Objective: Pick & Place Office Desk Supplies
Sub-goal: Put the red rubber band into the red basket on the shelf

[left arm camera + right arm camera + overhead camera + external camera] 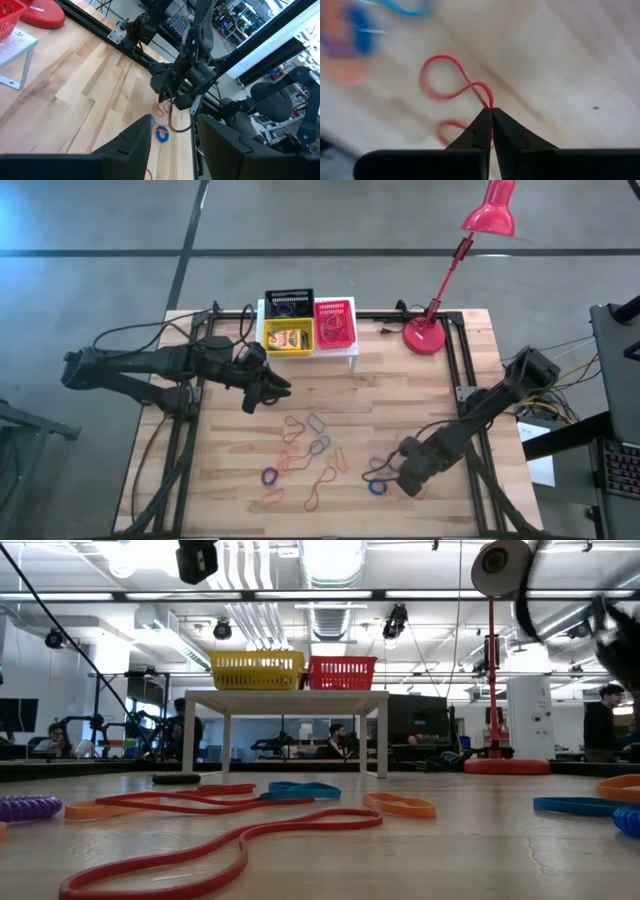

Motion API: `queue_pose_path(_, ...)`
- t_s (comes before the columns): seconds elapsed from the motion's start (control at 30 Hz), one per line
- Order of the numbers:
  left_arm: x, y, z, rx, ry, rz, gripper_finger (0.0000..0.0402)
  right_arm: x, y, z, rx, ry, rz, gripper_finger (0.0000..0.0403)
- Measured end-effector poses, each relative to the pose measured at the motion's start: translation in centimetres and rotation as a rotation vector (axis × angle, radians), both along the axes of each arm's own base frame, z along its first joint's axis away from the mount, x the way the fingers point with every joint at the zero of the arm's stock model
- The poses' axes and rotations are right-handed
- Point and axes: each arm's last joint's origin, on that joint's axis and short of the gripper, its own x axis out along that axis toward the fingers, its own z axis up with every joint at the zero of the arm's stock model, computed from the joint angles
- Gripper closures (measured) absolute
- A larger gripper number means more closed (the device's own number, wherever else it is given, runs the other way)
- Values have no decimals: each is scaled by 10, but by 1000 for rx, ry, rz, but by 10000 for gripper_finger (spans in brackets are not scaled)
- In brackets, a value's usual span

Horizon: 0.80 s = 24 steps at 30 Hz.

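Observation:
Several rubber bands (310, 455) in orange, red, purple, blue and grey lie flat on the wooden table. My right gripper (410, 476) is low at the table's near right, shut on a thin red rubber band (452, 82). A blue band (376, 487) lies just left of it. My left gripper (272, 388) hovers open and empty at the table's left of centre; its fingers also show in the left wrist view (172, 145). A black basket (288, 304), a yellow basket (288, 335) holding crayon boxes and a red basket (335, 325) sit on a white stand (352, 350) at the far edge. My right gripper pinches the red band between its two fingertips at a point where the strand crosses itself (489, 102). The band is twisted into a figure eight, with one loop (440, 77) beyond the fingertips and another (451, 131) beside the fingers. Whether the loops touch the table I cannot tell.
A red desk lamp (430, 335) stands at the far right, its head (490, 215) beyond the table. Black frame rails (455, 360) run along the table's sides. Bare wood lies between the stand and the bands.

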Motion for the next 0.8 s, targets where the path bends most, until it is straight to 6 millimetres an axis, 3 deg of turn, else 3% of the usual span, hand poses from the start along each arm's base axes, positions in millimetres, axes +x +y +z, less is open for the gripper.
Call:
queue_pose_path(0.2, 0, 0, 0, 1, 0, -1, 237, 11, -9, 40, 46, -175, -74, 394)
queue_pose_path(0.4, 0, 0, 0, 43, -7, -15, 237, 36, -37, 85, 9, -412, -150, 394)
queue_pose_path(0.63, 0, 0, 0, 87, -15, -30, 237, 84, -92, 140, -150, -661, -108, 394)
queue_pose_path(0.8, 0, 0, 0, 102, -16, -19, 237, 120, -146, 182, -300, -797, -82, 394)
